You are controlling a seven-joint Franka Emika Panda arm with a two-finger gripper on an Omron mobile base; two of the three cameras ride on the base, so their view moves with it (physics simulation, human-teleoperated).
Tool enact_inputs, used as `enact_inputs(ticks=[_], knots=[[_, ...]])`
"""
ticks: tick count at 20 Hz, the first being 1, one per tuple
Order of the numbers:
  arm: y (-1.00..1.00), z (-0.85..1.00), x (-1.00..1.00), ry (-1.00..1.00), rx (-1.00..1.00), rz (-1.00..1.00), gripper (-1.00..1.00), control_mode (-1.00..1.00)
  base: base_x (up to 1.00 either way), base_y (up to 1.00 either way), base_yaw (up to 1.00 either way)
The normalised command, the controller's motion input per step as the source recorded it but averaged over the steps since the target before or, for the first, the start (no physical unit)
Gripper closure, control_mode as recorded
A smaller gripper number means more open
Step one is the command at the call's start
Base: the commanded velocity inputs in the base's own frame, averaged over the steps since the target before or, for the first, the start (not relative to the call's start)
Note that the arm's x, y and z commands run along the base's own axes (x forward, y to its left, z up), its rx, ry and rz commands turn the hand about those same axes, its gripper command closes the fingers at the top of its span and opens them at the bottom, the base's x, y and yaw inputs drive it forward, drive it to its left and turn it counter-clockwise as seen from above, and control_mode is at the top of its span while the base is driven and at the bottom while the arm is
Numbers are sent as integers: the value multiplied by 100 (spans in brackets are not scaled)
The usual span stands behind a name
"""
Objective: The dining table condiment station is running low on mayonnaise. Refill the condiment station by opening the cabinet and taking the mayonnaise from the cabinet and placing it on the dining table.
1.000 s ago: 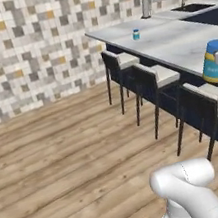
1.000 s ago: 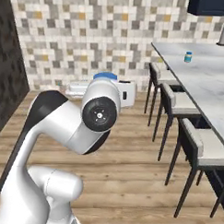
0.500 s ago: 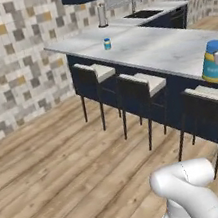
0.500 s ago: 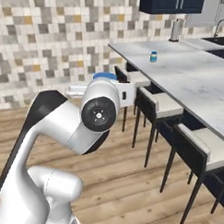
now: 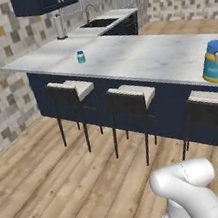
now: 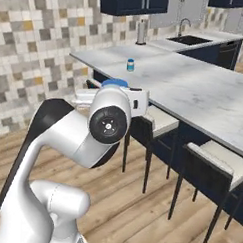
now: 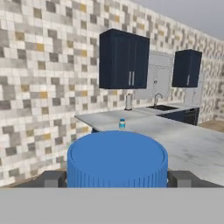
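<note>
In the left base view, I am carrying the mayonnaise (image 5: 216, 61) toward the dining table (image 5: 138, 60), its yellow body and blue lid showing at the frame's right edge.

In the right base view, its lid is peeking above my wrist, level so the jar stays upright.

In the hand view, my gripper (image 7: 117, 177) is clamped wide on the jar (finger tips flanking the lid), with a smaller jar (image 7: 122, 124) and the cabinet (image 7: 124, 59) well beyond.

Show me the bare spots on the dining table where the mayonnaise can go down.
The dining table is bare across its broad middle, between the small jar and the near edge above the stools. The corner left of that jar is free too. The far end is crowded: upright cylinder and sink. The gripper holds the mayonnaise.
</note>
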Motion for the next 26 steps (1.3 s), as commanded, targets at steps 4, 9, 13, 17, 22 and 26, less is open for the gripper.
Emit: enact_inputs(ticks=[4,9,13,17,22,26], knots=[[0,0,0,0,0,0,100,100,100,100,-43],[0,0,0,0,0,0,100,100,100,100,-41],[0,0,0,0,0,0,100,100,100,100,-38],[0,0,0,0,0,0,100,100,100,97,-34],[0,0,0,0,0,0,100,100,100,99,-33],[0,0,0,0,0,0,100,100,100,86,-33]])
